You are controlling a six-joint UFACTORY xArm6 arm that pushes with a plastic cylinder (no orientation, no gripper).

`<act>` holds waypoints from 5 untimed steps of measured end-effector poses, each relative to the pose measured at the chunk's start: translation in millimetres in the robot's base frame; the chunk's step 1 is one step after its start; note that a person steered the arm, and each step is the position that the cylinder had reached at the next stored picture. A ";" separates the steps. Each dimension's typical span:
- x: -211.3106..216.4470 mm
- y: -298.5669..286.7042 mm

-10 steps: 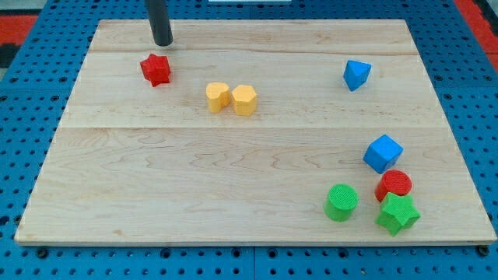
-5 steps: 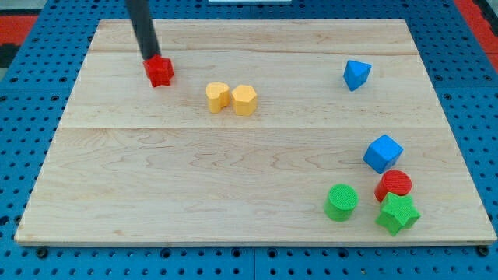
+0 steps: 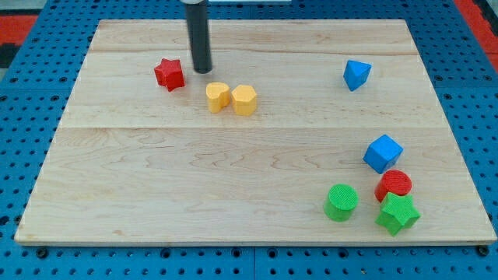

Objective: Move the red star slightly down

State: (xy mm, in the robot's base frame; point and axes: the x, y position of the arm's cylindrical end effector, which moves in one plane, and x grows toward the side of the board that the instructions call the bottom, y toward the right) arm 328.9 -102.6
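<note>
My tip (image 3: 202, 71) rests on the pale wooden board (image 3: 233, 171) near its top edge, just to the view's right of the small red star-shaped block (image 3: 169, 75), with a sliver of bare wood between us; I am beside it, not above it. I carry no fingers at all, only a straight dark rod, so there is nothing to open or close and nothing held.

The red star sits in the board's top-left region, a little below the first seam between planks. I judge the job as not finished: to nudge the star toward the bottom edge I would need to stand on its top side, and from where I am a push would only send it sideways toward the left edge.

The star looks like ribbed printed plastic, matte, with blunt points that may make it turn under an off-centre push. Just below and to the right lie two yellow blocks (image 3: 231, 98), touching each other, one rounded, one faceted. A blue faceted block (image 3: 356, 75) sits near the top-right, and a blue cube (image 3: 383, 153), red cylinder (image 3: 394, 185), green cylinder (image 3: 341, 202) and green star (image 3: 398, 214) crowd the bottom-right corner.
</note>
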 end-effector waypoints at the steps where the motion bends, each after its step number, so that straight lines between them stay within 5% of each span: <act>1: 40.6 -27.4; 3: 73.5 8.0; 5: 59.6 6.2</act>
